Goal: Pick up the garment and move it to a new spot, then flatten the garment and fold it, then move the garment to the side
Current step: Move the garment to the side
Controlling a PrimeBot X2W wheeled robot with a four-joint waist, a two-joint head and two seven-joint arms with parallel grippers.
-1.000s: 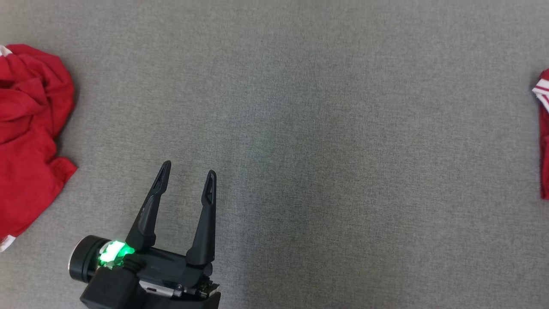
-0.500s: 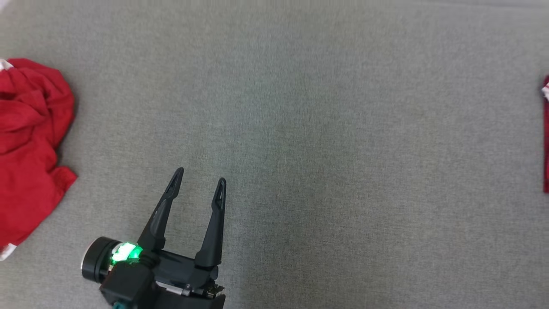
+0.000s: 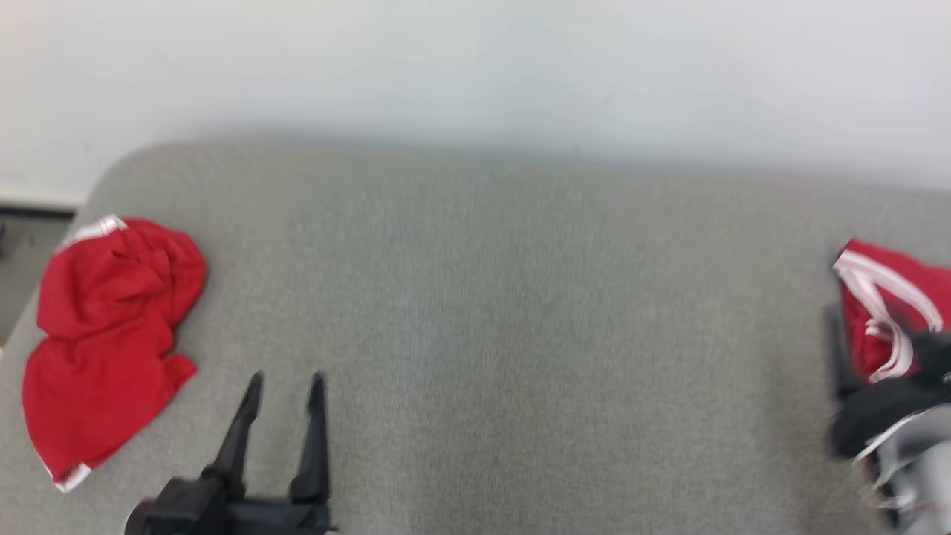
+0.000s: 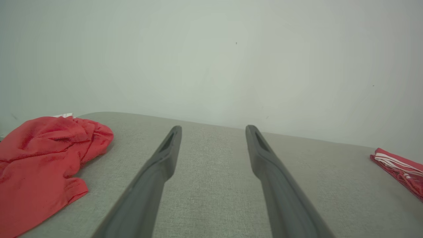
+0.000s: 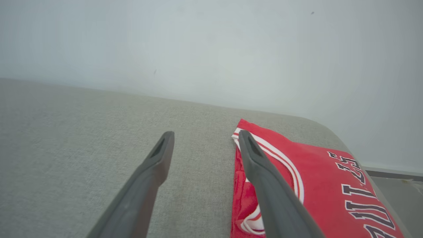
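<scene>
Folded jersey (image 5: 314, 185), red with white trim and dark lettering, is lying flat at the right end of the grey surface (image 3: 520, 297), close to that end's rounded edge. It is looking neat and compact, with the trim edge facing the surface's middle.

Right gripper (image 5: 205, 134) is hanging over the right end of the surface, fingers spread wide and gripping nothing. One finger is crossing the jersey's edge in the right wrist view; cannot tell whether it is touching the cloth. In the head view this arm is showing as a dark blur at the surface's right end.

Left gripper (image 3: 286, 383) is sitting over the left half of the surface, fingers wide apart and empty, pointing toward the pale wall (image 3: 475, 67) behind the surface's far edge.

Crumpled garment (image 3: 104, 334), plain red with a strip of white hem, is lying bunched at the left end of the surface, beside the left gripper but apart from it. The middle of the surface is lying bare between the two garments.

Judging the step: the set-aside move is looking finished for the jersey. The next move is likely calling for the right arm to lift clear without dragging the fold, then for the left gripper to pinch the crumpled garment and carry it to the middle of the surface.
</scene>
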